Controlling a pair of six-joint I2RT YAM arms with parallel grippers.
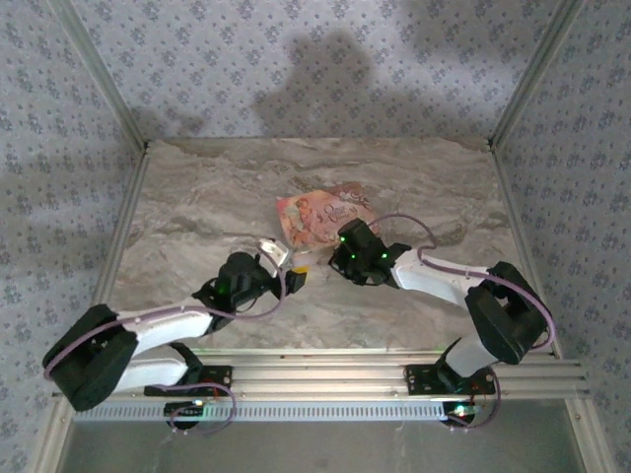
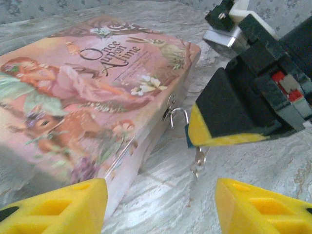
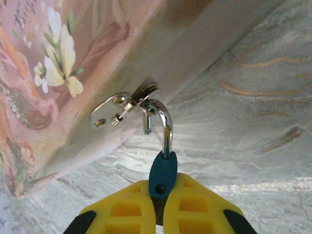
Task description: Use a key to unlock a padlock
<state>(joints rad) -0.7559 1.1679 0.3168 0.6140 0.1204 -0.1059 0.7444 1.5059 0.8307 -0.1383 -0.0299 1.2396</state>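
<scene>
Teal with a silver shackle, the padlock (image 3: 163, 170) is hooked through the metal clasp (image 3: 114, 109) on the side of the pink box (image 3: 58, 73). The right gripper (image 3: 161, 192) has its yellow fingers clamped on the padlock's body just off that side. The left gripper (image 2: 161, 207) sits near the same side of the box, fingers (image 2: 63, 207) spread apart around nothing, and a small silver piece (image 2: 197, 163) dangles under the padlock.

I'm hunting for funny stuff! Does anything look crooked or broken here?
Nothing looks broken. One odd bit: the padlock, pinched by the right gripper, has its silver shackle sprung, one end hanging free beside the clasp of the pink box.
</scene>
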